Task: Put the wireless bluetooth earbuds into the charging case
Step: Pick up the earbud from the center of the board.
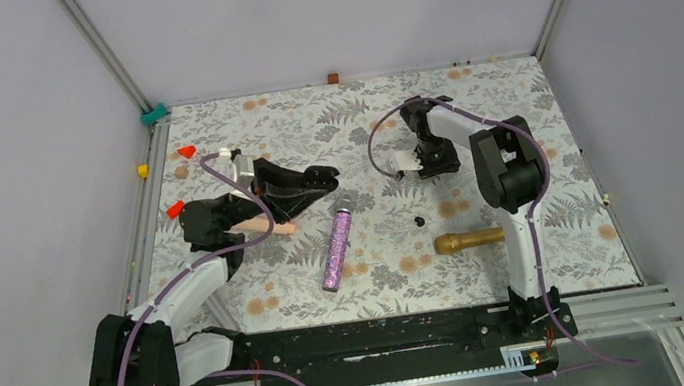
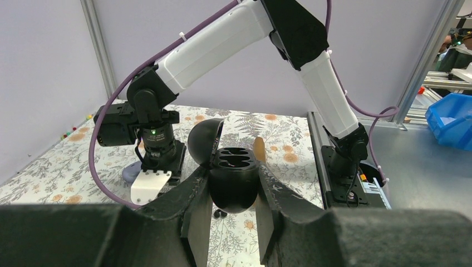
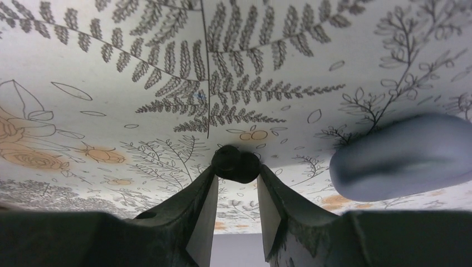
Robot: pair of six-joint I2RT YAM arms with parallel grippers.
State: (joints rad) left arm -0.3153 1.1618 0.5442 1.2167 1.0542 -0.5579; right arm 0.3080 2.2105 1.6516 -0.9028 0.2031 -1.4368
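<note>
My left gripper [image 2: 234,173] is shut on the black egg-shaped charging case [image 2: 234,192] and holds it upright above the table with its lid [image 2: 203,139] swung open and the slots empty. In the top view this gripper [image 1: 321,179] is left of centre. My right gripper [image 3: 237,171] is shut on one tiny black earbud [image 3: 236,163] right at the table surface. In the top view it [image 1: 430,162] points down at the back right. The other earbud [image 1: 420,220] lies loose on the table, and also shows below the case in the left wrist view [image 2: 220,213].
A purple glitter microphone [image 1: 336,249] lies mid-table and a gold microphone [image 1: 466,239] to its right. A blue-grey oval object [image 3: 406,156] lies beside the right gripper. A flesh-coloured piece [image 1: 267,230] lies by the left arm. Small red pieces [image 1: 186,152] lie at the far left.
</note>
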